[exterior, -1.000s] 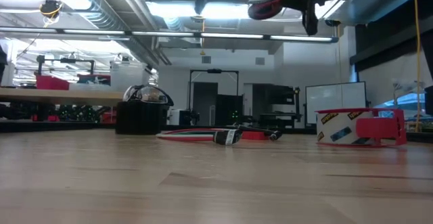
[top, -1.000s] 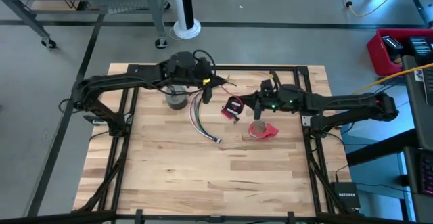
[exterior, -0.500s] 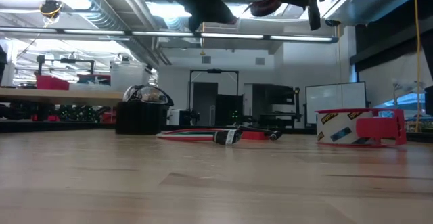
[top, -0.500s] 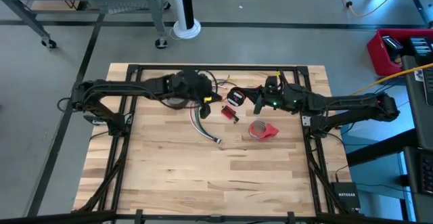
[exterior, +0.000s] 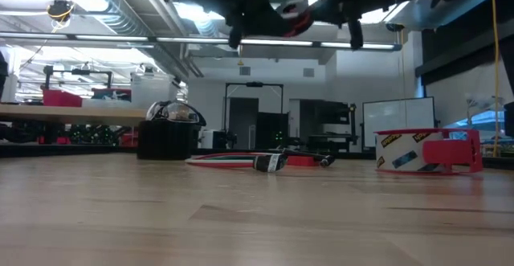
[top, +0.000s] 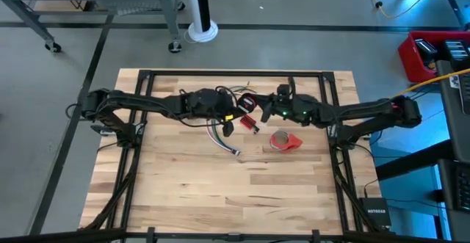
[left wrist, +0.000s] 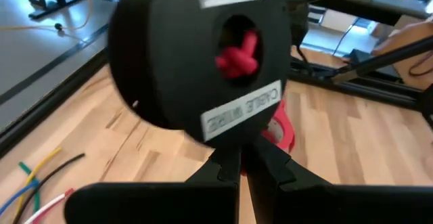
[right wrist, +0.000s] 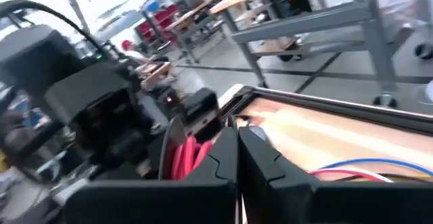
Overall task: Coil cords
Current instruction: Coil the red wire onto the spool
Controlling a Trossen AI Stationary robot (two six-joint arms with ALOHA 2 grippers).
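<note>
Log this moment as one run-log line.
left gripper: shut, raised mid-table | right gripper: shut, facing it | black-and-red coil: between them | wire bundle: on table

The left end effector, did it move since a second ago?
Yes. In the high view the left end effector went downward, toward the red tape roll, which stayed put.

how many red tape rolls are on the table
1: the red tape roll lies flat on the wood below the right gripper, near the table's right side; the low view shows it at right. None looks hidden.
</note>
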